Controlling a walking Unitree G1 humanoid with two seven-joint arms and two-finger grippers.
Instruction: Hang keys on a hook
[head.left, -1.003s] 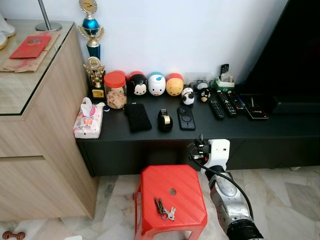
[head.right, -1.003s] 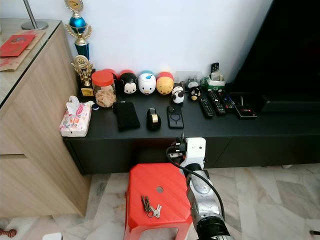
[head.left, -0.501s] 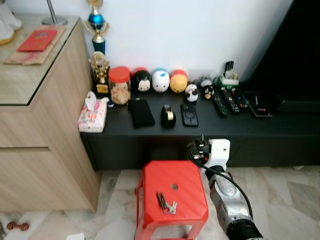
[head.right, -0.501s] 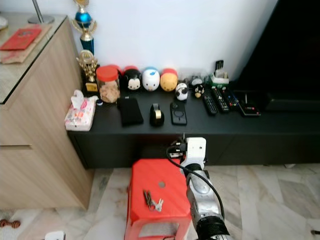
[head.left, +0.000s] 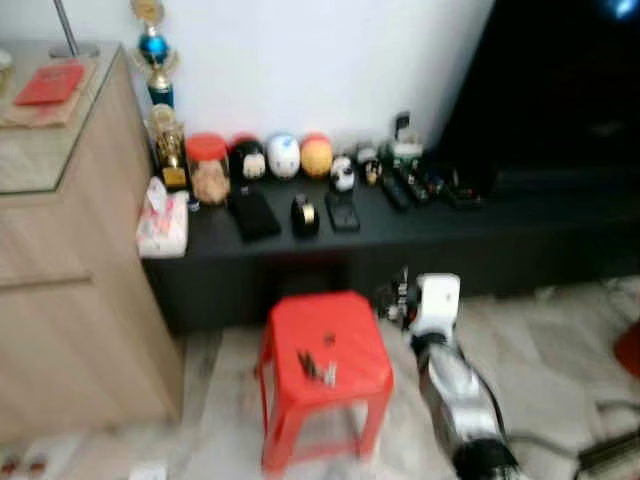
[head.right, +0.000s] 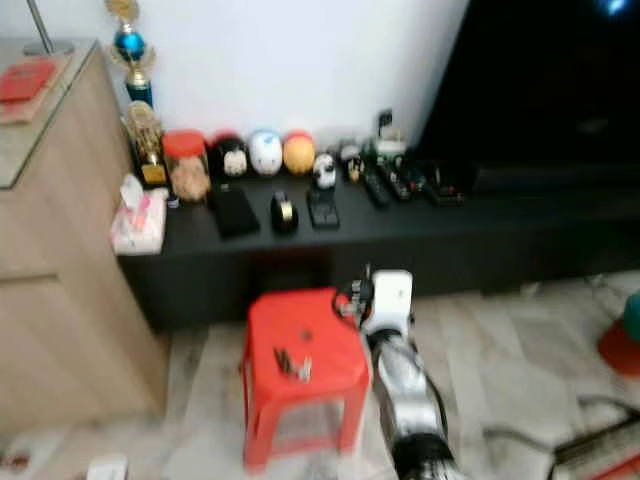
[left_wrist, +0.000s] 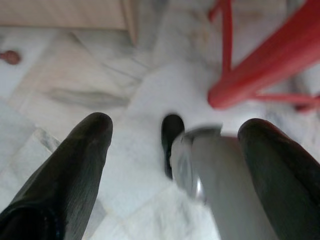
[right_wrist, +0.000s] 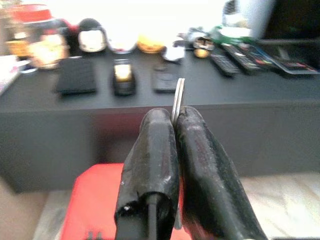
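Note:
A bunch of keys (head.left: 320, 368) lies on top of a red plastic stool (head.left: 345, 340) on the marble floor, in front of a low black console. My right gripper (right_wrist: 175, 117) is shut, and a thin silver metal piece (right_wrist: 178, 95) sticks up between its fingers. In the eye views that gripper (head.left: 396, 296) hovers at the stool's far right corner, to the right of the keys and apart from them. My left gripper (left_wrist: 175, 127) is open and hangs low over the floor beside the stool's legs (left_wrist: 227, 60).
The black console (head.left: 480, 225) carries a row of round toys, a jar, a phone and remotes. A wooden cabinet (head.left: 70, 260) stands to the left and a dark TV (head.left: 560, 90) to the right. Cables and a red object (head.right: 622, 345) lie on the floor at right. The eye views are blurred.
The whole picture has shifted and blurred: the camera has moved back and turned right, so more floor shows. The keys still lie on the stool, and the right gripper stays shut.

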